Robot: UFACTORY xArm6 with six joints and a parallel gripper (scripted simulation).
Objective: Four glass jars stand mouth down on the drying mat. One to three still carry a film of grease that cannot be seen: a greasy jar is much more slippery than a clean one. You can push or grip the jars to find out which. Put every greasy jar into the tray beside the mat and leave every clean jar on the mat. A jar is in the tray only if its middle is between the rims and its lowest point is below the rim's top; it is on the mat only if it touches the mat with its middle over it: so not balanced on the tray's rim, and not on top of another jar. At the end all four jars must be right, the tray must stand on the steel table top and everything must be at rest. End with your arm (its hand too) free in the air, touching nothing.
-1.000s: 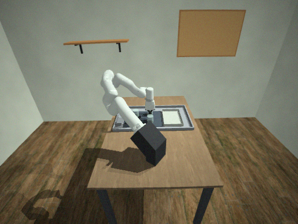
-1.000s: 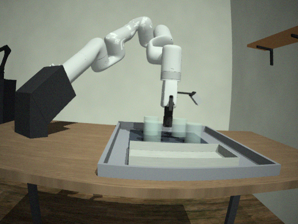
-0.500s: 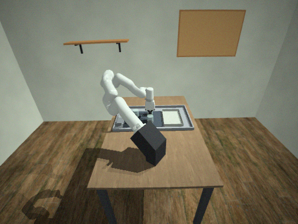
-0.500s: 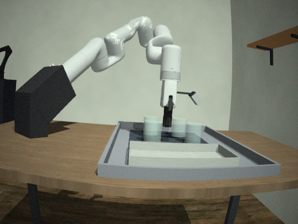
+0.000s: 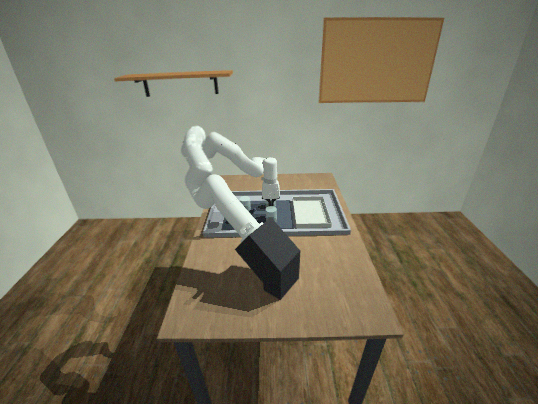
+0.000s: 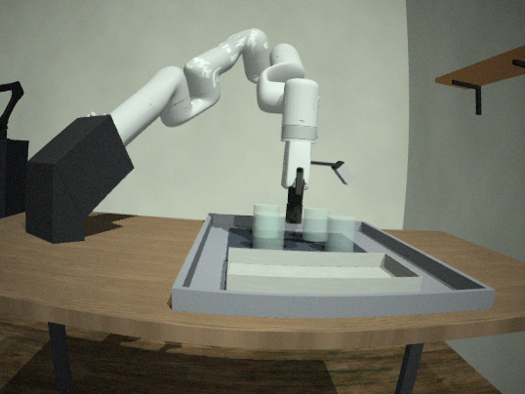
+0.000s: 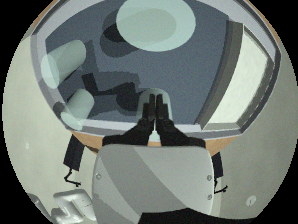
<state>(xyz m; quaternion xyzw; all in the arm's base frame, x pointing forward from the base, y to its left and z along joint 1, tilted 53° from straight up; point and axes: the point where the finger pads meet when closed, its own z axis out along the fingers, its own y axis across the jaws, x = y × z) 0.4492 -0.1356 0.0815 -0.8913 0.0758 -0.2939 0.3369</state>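
Steel table top [image 6: 205, 285]; end effector [image 6: 295, 211] pinched narrow on nothing, seemingly between jars [image 6: 266, 221]

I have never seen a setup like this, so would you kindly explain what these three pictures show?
A white robot arm stands on a dark base on a wooden table. One picture looks down from high in the room, one from the table's side, one from the arm's wrist. A grey basin holds a dark mat with glass jars mouth down, and a pale tray beside it. The claw is shut, holds nothing, and hangs low among the jars.
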